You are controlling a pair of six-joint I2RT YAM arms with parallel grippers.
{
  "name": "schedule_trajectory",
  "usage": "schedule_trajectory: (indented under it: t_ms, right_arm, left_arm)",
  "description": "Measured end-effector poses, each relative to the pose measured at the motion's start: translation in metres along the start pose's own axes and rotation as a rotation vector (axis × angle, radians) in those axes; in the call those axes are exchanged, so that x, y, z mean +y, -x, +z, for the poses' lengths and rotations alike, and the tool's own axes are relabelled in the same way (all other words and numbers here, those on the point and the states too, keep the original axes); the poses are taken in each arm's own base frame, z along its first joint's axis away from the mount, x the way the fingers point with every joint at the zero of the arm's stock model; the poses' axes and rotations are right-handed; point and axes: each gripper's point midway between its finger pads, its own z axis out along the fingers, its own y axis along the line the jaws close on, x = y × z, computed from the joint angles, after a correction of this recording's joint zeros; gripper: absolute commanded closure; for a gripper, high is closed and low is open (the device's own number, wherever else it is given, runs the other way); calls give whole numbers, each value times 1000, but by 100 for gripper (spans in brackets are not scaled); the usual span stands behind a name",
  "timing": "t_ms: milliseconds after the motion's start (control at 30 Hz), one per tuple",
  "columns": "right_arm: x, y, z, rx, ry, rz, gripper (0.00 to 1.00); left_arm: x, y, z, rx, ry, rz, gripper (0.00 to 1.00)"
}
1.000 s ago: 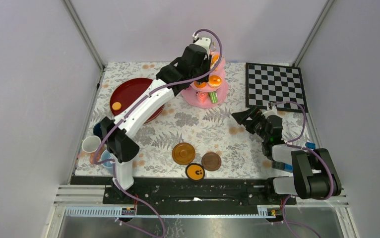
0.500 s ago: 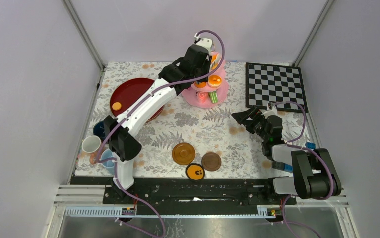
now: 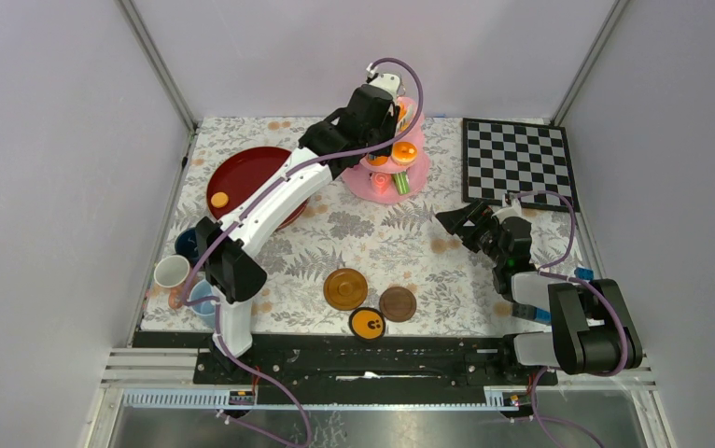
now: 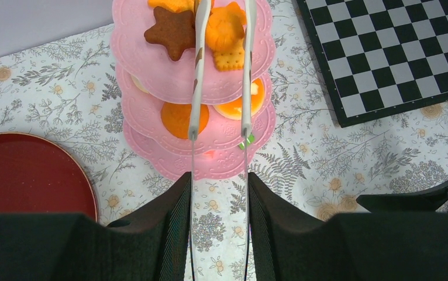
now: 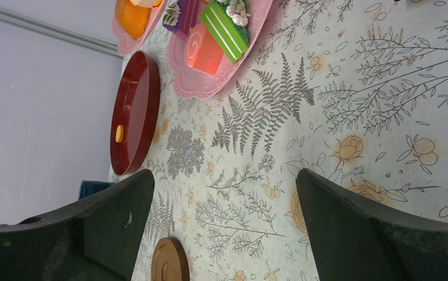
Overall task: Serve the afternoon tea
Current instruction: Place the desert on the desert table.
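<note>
The pink three-tier cake stand (image 3: 393, 163) stands at the back centre. My left gripper (image 3: 375, 105) hovers over it, shut on clear tongs (image 4: 193, 111). In the left wrist view the gripper (image 4: 219, 202) points at the stand (image 4: 151, 58), and the tongs' arms straddle an orange pastry (image 4: 224, 26) on the top tier, beside the brown star biscuit (image 4: 172, 32). I cannot tell whether they squeeze it. My right gripper (image 3: 461, 222) is open and empty, low over the cloth (image 5: 221, 199). Brown saucers (image 3: 345, 288) (image 3: 397, 303) lie near the front.
A red tray (image 3: 251, 177) with one orange pastry (image 3: 218, 199) lies left of the stand. White (image 3: 171, 272), dark-blue (image 3: 186, 245) and light-blue (image 3: 202, 301) cups stand at the front left. The chessboard (image 3: 518, 161) lies at the back right. An orange-faced disc (image 3: 367, 323) sits at the front edge.
My left gripper with the tongs has barely moved. The right arm has not moved.
</note>
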Motion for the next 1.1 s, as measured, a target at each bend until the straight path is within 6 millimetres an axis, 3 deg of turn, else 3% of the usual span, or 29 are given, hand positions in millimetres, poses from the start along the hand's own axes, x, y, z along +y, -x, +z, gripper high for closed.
schedule_trajectory:
  t_ms: [333, 467, 600, 767, 867, 900, 933, 1033, 1100]
  right_arm:
    - [0, 0, 0, 0, -1, 2, 2]
    - [0, 0, 0, 1, 0, 2, 2]
    - [0, 0, 0, 0, 1, 2, 2]
    - [1, 1, 0, -2, 4, 1, 2]
    - [1, 1, 0, -3, 4, 1, 2]
    - [1, 1, 0, -3, 4, 1, 2]
    - [1, 1, 0, -2, 4, 1, 2]
    - [1, 1, 0, -3, 4, 1, 2]
    - [1, 1, 0, -3, 4, 1, 2]
  left_arm:
    - [-3, 8, -4, -17, -19, -12, 61]
    - [-4, 13, -15, -27, -36, -22, 61]
    - [2, 25, -45, -64, -45, -33, 61]
    - [28, 28, -111, -111, -18, -53, 60]
    - [62, 10, -153, -110, 37, -76, 59]
    - [82, 2, -163, -106, 66, -99, 59]
    - [105, -7, -172, -99, 106, -126, 59]
    - [209, -47, -190, -63, 343, -275, 58]
    - [255, -78, -196, -10, 464, -356, 58]
